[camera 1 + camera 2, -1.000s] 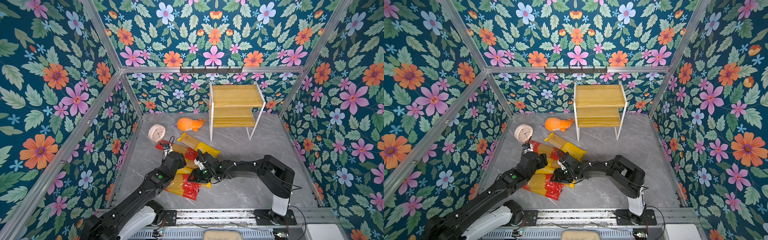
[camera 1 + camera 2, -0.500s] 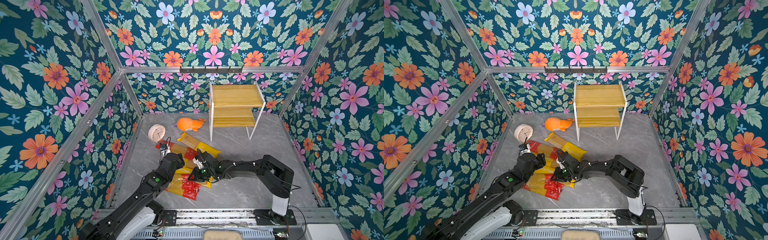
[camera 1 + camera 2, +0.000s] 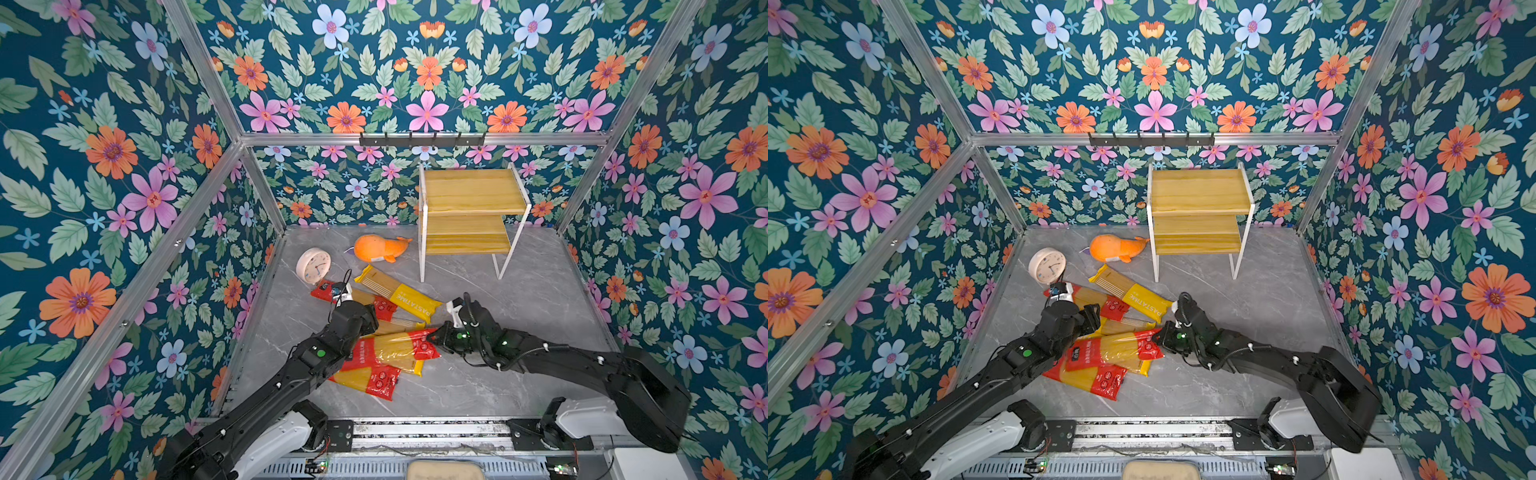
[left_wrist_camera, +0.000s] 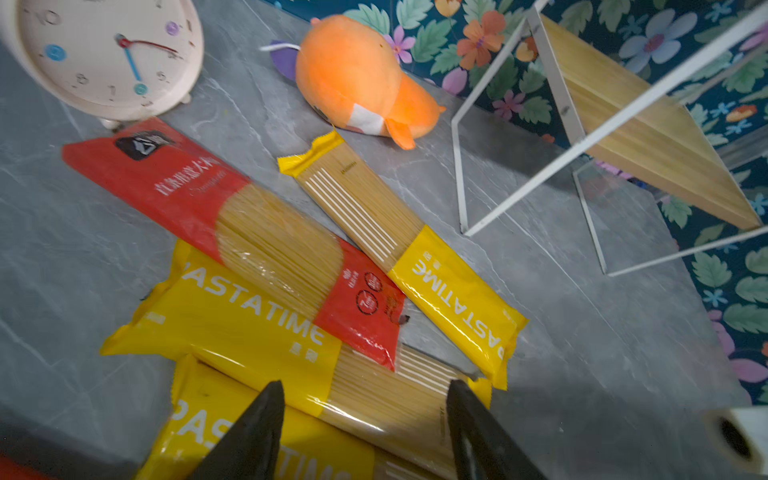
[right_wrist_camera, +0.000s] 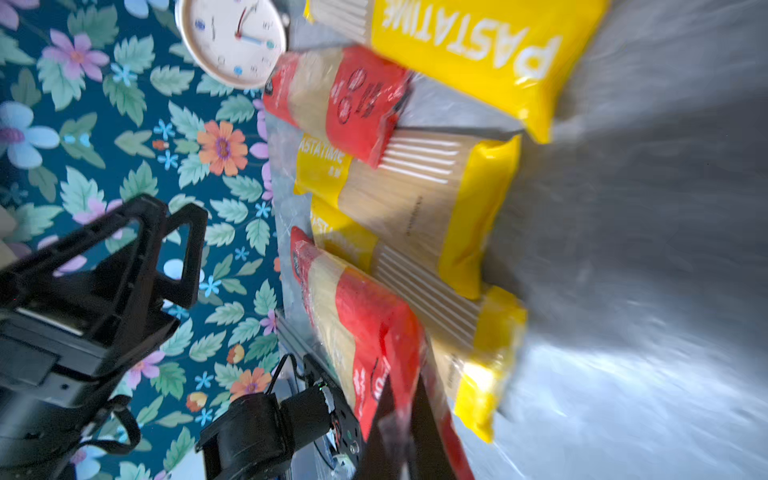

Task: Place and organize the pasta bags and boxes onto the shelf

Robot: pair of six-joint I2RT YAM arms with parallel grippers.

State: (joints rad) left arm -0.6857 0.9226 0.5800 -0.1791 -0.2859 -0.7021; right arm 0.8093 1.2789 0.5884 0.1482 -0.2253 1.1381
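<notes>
Several pasta packs lie in a loose pile on the grey floor. My right gripper (image 3: pixel 434 338) (image 3: pixel 1158 337) (image 5: pixel 405 399) is shut on the red end of a clear red-ended pack (image 3: pixel 390 349) (image 5: pixel 365 316) that lies on top of the pile. My left gripper (image 3: pixel 371 322) (image 4: pixel 365 386) stands open just over two yellow PASTATIME packs (image 4: pixel 257 324), with nothing held. Another yellow pack (image 3: pixel 399 293) and a red-ended one (image 4: pixel 208 199) lie behind them. A third red-ended pack (image 3: pixel 370 380) is at the front. The shelf (image 3: pixel 469 195) (image 3: pixel 1200 191) stands bare at the back.
A pale round clock (image 3: pixel 313 266) and an orange plush whale (image 3: pixel 376 248) sit behind the pile, left of the shelf's white legs. A black hook rail (image 3: pixel 422 139) runs along the back wall. Floral walls close in both sides.
My right gripper has shut on the red end of the top pack and shifted right. The left gripper's jaws have narrowed a little; that arm has barely moved.
</notes>
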